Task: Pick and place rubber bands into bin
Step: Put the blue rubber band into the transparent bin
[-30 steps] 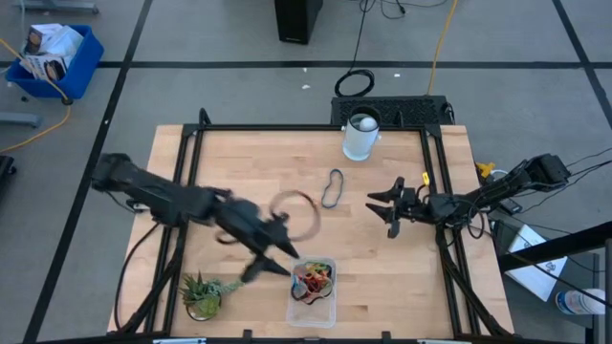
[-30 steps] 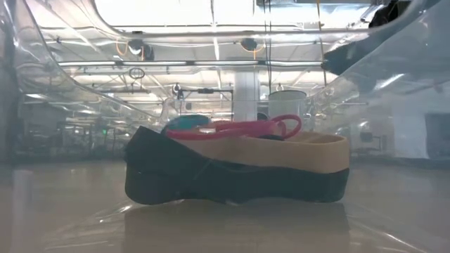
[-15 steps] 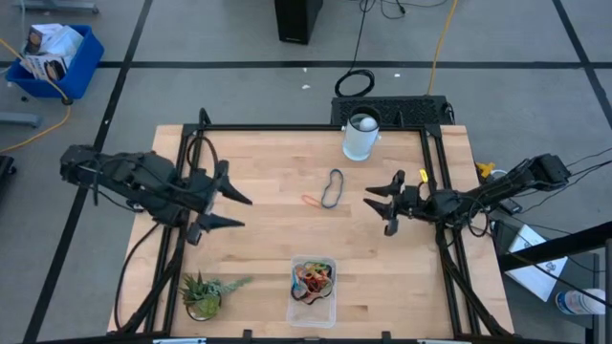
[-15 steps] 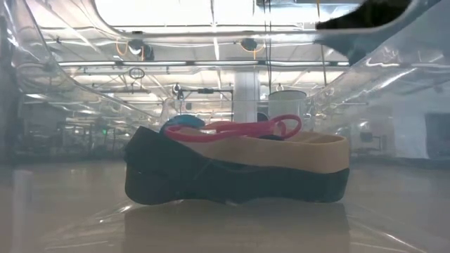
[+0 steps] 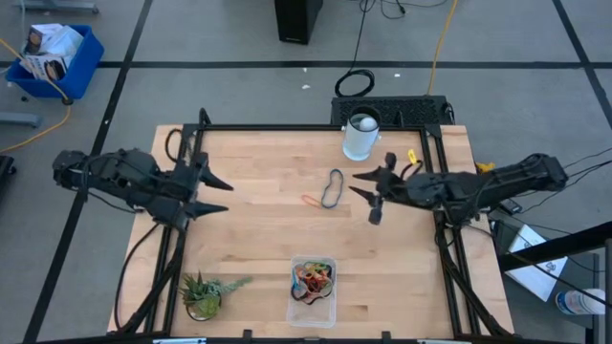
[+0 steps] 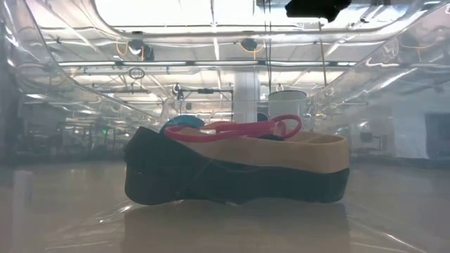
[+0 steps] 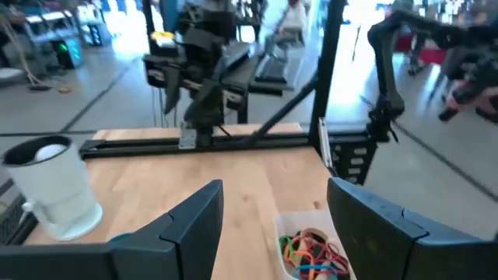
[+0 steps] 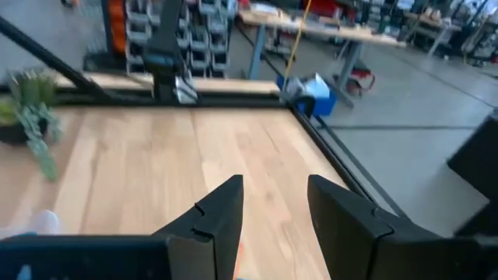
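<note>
The clear bin (image 5: 313, 287) stands near the table's near edge with several coloured rubber bands in it; the low view looks through its wall at black, tan, red and blue bands (image 6: 235, 169). It also shows in the left wrist view (image 7: 311, 250). A dark rubber band (image 5: 332, 188) and a thin orange one (image 5: 312, 201) lie flat mid-table. My left gripper (image 5: 218, 196) is open and empty at the table's left (image 7: 272, 233). My right gripper (image 5: 365, 194) is open and empty just right of the dark band (image 8: 276, 222).
A white cup (image 5: 360, 137) stands at the table's far edge, right of centre. A small potted plant (image 5: 203, 294) stands at the near left, left of the bin. Black frame rails run along the table's left, right and far sides.
My left gripper has drawn back from beside the bin toward the table's left edge and a little toward the far edge, staying open. My right gripper has moved toward the table's left and far edge, closer to the dark band. The orange band now lies beside the dark band.
</note>
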{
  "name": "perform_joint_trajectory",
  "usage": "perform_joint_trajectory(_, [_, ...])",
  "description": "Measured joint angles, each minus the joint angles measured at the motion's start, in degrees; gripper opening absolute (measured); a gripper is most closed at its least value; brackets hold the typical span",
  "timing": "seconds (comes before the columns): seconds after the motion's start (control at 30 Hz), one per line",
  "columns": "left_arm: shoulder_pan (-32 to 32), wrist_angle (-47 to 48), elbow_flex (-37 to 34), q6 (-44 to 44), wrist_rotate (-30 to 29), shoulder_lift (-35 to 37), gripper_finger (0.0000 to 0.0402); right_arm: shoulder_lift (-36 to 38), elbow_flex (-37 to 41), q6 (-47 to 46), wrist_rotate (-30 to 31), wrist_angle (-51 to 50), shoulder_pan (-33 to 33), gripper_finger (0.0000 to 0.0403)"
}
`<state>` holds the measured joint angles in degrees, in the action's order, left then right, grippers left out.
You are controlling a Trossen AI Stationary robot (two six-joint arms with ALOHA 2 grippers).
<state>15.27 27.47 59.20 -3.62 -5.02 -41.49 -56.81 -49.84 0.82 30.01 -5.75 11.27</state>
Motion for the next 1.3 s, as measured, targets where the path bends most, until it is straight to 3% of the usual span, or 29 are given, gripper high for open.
perform_joint_trajectory(0.13, [-1.96,-2.67,-9.04,-2.67,0.0,8.25,0.0237,-3.97,-3.34,-2.53,-0.95,-6.18,-1.77,0.0139])
perform_joint_trajectory(0.37, [-4.19,-11.48,-25.8,-5.55,-0.09,21.54,0.0237,-12.83,-4.18,-6.02,-13.72,-11.33,-6.66,0.0139])
perform_joint_trajectory(0.63, [-6.47,-19.16,-40.7,-9.66,-0.76,32.29,0.0237,-22.03,-4.21,-5.07,-15.19,-11.23,-10.18,0.0139])
perform_joint_trajectory(0.73, [-7.34,-21.0,-44.75,-10.4,-1.4,35.15,0.0237,-24.68,-4.21,-2.97,-18.18,-11.2,-10.97,0.0139])
perform_joint_trajectory(0.97, [-9.98,-23.43,-51.24,-12.49,-2.1,40.03,0.0237,-29.29,-4.21,-1.33,-18.3,-10.23,-11.37,0.0139])
perform_joint_trajectory(1.3, [-12.91,-23.22,-53.93,-13.1,-2.65,41.29,0.0237,-31.12,-3.72,3.07,-18.24,-8.7,-12.46,0.0139])
